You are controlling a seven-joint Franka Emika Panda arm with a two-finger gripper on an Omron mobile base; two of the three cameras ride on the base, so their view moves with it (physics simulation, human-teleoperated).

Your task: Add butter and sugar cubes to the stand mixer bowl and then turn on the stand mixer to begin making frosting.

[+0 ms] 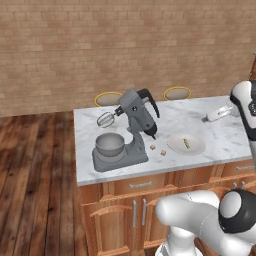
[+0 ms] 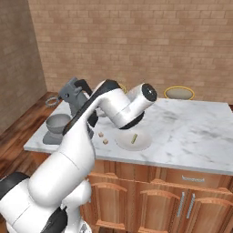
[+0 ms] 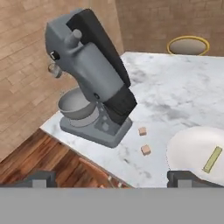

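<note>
While the arm is hanging above the near edge of the worktop [image 1: 220,135], things are lying like this:

Tool [image 3: 112,177]: its two dark tips are standing spread wide at the bottom of the hand view, pinching nothing and hovering over the worktop's front edge.

Stand mixer [image 1: 135,127]: it is sitting at the left end of the marble worktop with its head tilted up and back — the wire whisk [image 1: 106,119] is hanging in the air, clear of the bowl.

Stand mixer bowl [image 1: 110,145]: it is resting upright on the mixer's flat grey base, under the raised whisk.

Sugar cubes [image 3: 146,150]: two small tan cubes are lying on the marble just beside the mixer's base, between it and the plate, slightly apart from each other.

Butter [image 3: 212,159]: a thin pale yellow stick is lying on the white plate [image 3: 188,148], right of the cubes.

Stools [image 1: 177,93]: two yellow-rimmed round seats are showing behind the far edge.
</note>
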